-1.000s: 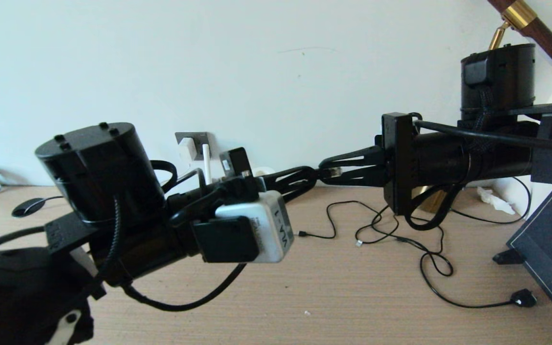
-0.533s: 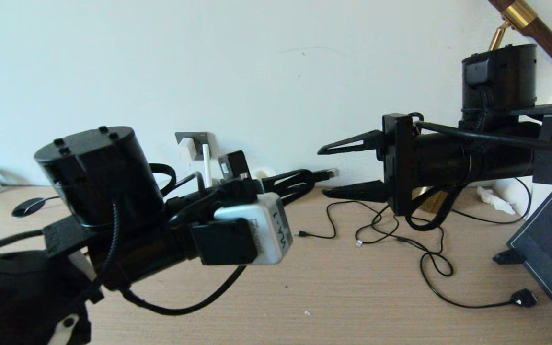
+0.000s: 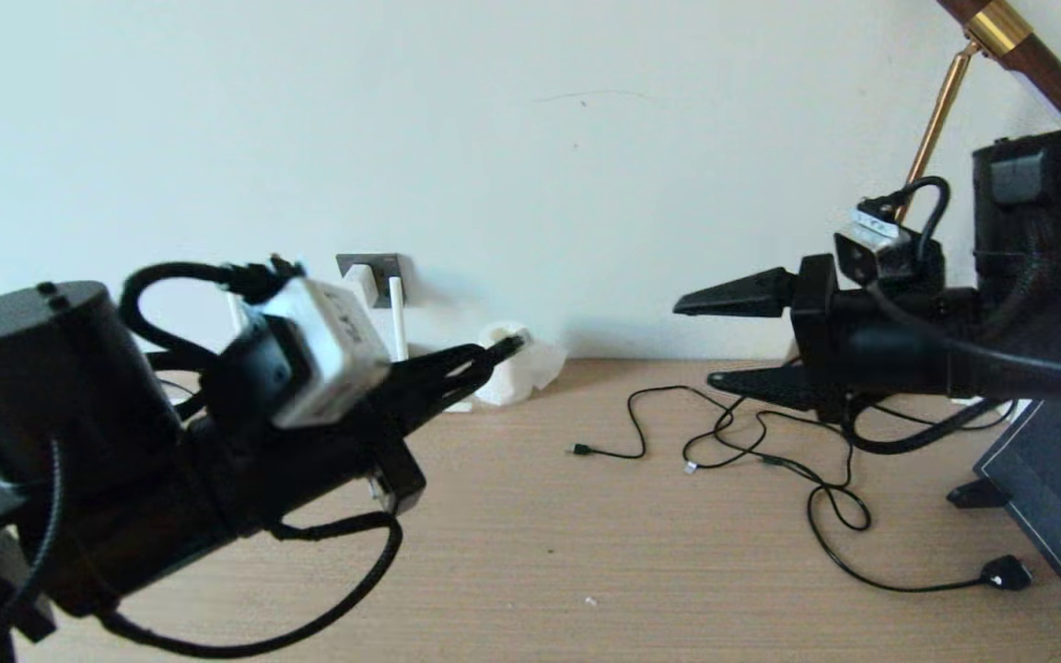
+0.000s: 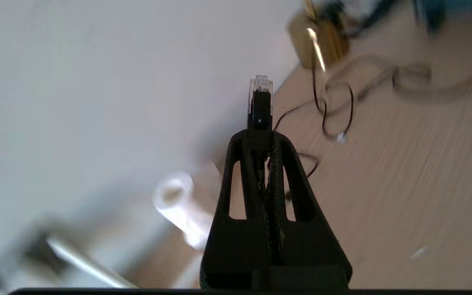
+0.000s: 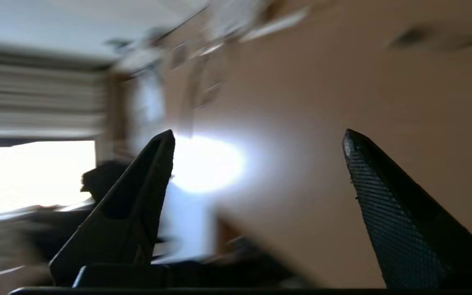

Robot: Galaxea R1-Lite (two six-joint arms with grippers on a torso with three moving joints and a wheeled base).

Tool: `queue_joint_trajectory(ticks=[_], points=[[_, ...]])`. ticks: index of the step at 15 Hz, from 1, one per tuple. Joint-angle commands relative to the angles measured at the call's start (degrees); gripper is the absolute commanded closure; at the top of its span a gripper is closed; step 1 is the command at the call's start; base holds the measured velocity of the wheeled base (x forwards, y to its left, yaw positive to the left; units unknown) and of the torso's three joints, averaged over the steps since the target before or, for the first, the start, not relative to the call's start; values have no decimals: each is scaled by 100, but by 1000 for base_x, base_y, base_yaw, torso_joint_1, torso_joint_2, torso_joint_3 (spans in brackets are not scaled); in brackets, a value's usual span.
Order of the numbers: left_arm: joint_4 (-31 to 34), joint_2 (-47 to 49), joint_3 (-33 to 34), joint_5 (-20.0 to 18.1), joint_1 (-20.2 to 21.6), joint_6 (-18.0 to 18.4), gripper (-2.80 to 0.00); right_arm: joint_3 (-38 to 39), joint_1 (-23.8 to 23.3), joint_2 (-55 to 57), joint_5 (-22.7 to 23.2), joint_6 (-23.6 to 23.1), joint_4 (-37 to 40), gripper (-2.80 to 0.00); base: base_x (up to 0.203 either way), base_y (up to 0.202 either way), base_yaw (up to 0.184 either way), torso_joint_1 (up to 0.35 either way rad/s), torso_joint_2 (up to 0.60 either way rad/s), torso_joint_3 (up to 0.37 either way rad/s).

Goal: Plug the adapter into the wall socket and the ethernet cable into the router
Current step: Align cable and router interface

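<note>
My left gripper (image 3: 492,352) is shut on the ethernet cable's plug (image 3: 509,345), raised above the table at the left. In the left wrist view the black boot and clear tip of the plug (image 4: 260,95) stick out past the closed fingertips of that gripper (image 4: 260,137). The dark grey wall socket (image 3: 385,266) is on the wall behind, with the white adapter (image 3: 361,282) sitting against it. Of the router, one white antenna (image 3: 396,318) shows; its body is hidden behind my left arm. My right gripper (image 3: 696,342) hangs open and empty at the right (image 5: 258,135).
A white tissue roll (image 3: 514,375) lies by the wall just beyond the plug. Thin black cables (image 3: 770,453) sprawl over the wooden table at centre right. A brass lamp rod (image 3: 936,120) and a dark panel (image 3: 1060,488) stand at the far right.
The right gripper opened, let go of the plug and drew back to the right. The left arm rolled and swung left with the plug, which now points near the tissue roll.
</note>
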Motion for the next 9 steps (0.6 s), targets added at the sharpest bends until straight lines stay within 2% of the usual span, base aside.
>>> queue_joint_trajectory(ticks=[1, 4, 6, 7, 9], points=[[108, -168, -210, -8, 369, -1499, 0, 458, 10, -671, -883, -1352, -10, -280, 0, 0, 0, 0, 0, 0], [1073, -433, -342, 23, 677, -2806, 0, 1136, 11, -1897, -1523, -2895, 9, -280, 0, 0, 0, 0, 0, 0], [2018, -628, -366, 145, 858, -3159, 0, 1495, -6, -2731, -2087, -3460, 313, -280, 0, 0, 0, 0, 0, 0], [2412, -674, -356, 348, 1057, -3246, 0, 1660, -11, -3105, -2590, -3605, 640, -280, 0, 0, 0, 0, 0, 0], [2978, -647, -359, 730, 1403, -3750, 0, 2080, -20, -3775, -3980, -3757, 1187, -280, 0, 0, 0, 0, 0, 0]])
